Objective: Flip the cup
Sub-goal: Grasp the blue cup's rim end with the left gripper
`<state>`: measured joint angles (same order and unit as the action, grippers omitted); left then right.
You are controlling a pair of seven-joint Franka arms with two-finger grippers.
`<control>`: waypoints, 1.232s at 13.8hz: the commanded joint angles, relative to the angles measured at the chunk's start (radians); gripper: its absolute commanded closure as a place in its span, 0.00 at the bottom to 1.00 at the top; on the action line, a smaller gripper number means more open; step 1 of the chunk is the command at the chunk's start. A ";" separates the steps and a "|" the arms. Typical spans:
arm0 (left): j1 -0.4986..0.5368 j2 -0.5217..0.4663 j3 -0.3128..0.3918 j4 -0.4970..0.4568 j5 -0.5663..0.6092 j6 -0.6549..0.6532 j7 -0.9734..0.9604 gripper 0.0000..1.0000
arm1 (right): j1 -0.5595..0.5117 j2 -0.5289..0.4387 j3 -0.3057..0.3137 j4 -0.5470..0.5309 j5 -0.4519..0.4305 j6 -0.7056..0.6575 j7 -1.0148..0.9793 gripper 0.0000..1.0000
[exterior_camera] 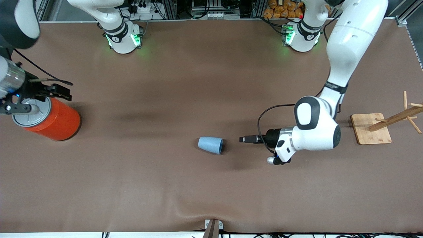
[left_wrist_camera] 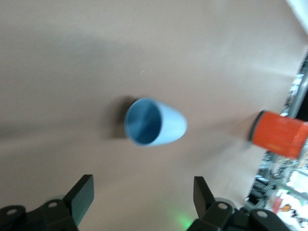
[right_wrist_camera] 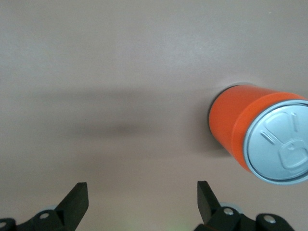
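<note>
cup (exterior_camera: 211, 145) lies on its side mid-table, its mouth turned toward the left gripper (exterior_camera: 245, 139), which hangs near it with fingers (left_wrist_camera: 81, 198) spread wide, apart from it. right gripper (exterior_camera: 62, 93), fingers spread, moves above the orange can (exterior_camera: 53, 121) at its end.

We see the left gripper (exterior_camera: 242, 139) held tilted above the table, fingers (left_wrist_camera: 82, 199) spread wide. The right gripper (exterior_camera: 62, 91) moves at its own end, fingers (right_wrist_camera: 77, 202) apart.
</note>
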<state>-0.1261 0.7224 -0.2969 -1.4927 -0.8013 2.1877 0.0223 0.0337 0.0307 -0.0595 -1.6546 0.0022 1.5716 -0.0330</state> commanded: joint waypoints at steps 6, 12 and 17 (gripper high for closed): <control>-0.067 0.140 0.002 0.089 -0.223 0.104 0.198 0.22 | -0.055 0.012 0.013 0.124 0.001 -0.058 -0.016 0.00; -0.118 0.199 0.002 0.120 -0.230 0.187 0.228 0.26 | -0.049 0.011 0.020 0.142 0.010 -0.113 0.134 0.00; -0.159 0.229 0.002 0.128 -0.257 0.242 0.228 0.32 | -0.028 0.014 0.018 0.188 0.004 -0.128 0.151 0.00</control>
<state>-0.2695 0.9276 -0.2971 -1.3975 -1.0180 2.4148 0.2315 0.0011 0.0327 -0.0383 -1.5109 0.0039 1.4617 0.1031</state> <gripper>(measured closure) 0.291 0.000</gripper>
